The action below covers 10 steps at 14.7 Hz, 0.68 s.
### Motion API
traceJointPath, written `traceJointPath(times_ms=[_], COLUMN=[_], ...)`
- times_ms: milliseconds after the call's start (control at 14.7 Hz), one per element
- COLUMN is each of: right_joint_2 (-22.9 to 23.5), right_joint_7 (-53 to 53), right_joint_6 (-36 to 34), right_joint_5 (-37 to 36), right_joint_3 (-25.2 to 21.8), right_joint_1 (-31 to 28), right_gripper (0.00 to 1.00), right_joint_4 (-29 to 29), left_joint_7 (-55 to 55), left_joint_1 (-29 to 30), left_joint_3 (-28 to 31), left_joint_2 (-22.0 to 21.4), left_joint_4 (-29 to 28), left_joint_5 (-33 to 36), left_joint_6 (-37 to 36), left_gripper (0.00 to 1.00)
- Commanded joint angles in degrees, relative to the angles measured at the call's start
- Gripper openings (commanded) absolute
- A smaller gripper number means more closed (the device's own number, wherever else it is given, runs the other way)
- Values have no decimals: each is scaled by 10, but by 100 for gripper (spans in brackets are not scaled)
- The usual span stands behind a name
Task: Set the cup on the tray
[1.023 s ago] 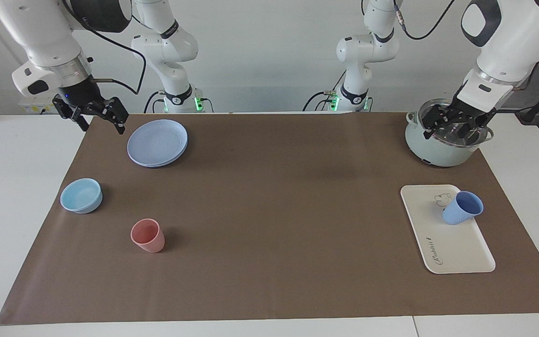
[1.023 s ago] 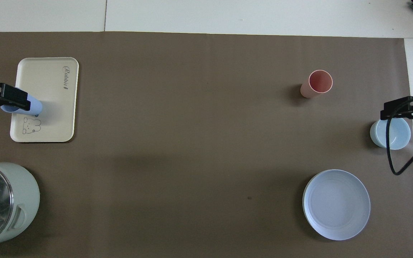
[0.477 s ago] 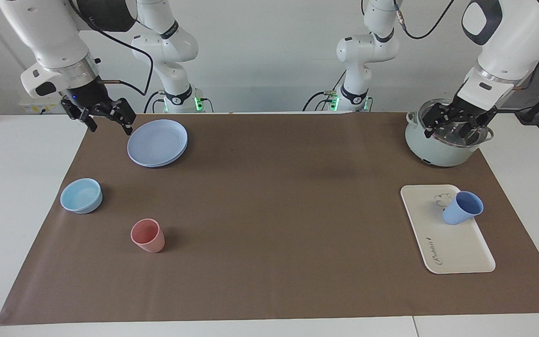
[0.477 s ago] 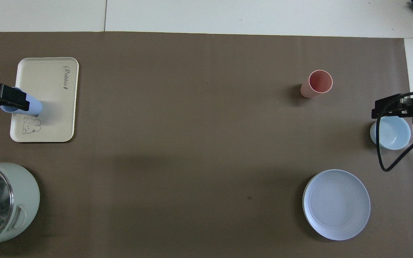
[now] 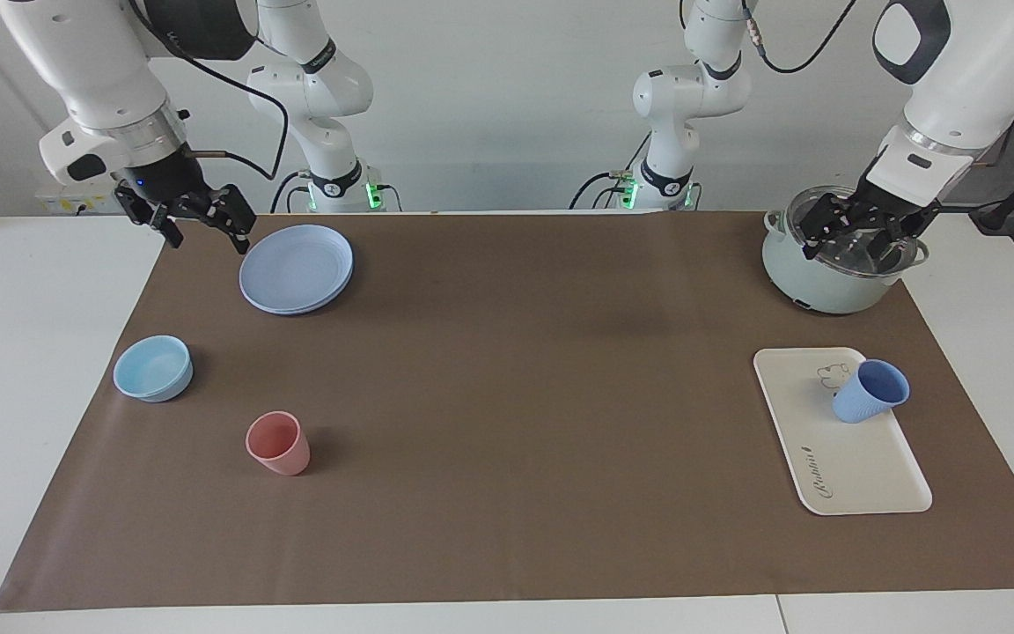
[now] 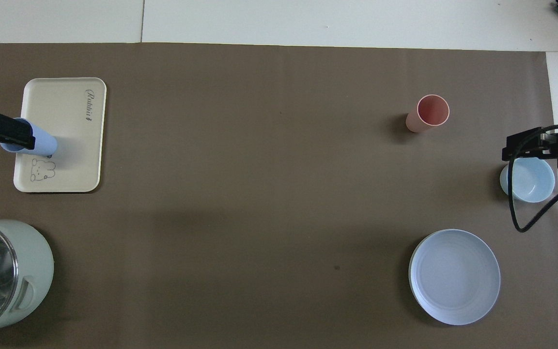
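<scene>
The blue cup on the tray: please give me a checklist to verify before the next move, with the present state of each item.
1. The blue cup is on the cream tray: ok, it rests at the tray's long edge toward the left arm's end, beside the bear drawing.
2. The cup stands upright: ok, it stands on its base.
3. The left gripper is clear of the cup: ok, it is raised high near the tray, holding nothing.
4. The right gripper is out of the way: ok, this arm waits raised near the light-blue bowl.
5. The pink cup and light-blue bowl are untouched: ok.
</scene>
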Motion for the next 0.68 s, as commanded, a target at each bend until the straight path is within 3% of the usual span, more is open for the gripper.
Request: traceJointPath(times_ms=[0,614], right_joint_2=[6,3], right_joint_7=[-3,-4], right_joint_6=[-17,-17], right_joint_5=[3,-1], right_joint_3=[2,5], right_joint_1=[-4,-4], right_gripper=[100,100], right_joint_4=[11,5], left_joint_7=[9,10], left_joint_1=[6,4], left_joint_3=[-2,-2], left_joint_2=[-16,-16], left_joint_4=[-18,-19], left_joint_5=[0,0], left_joint_6=[12,24], left_gripper=[100,100])
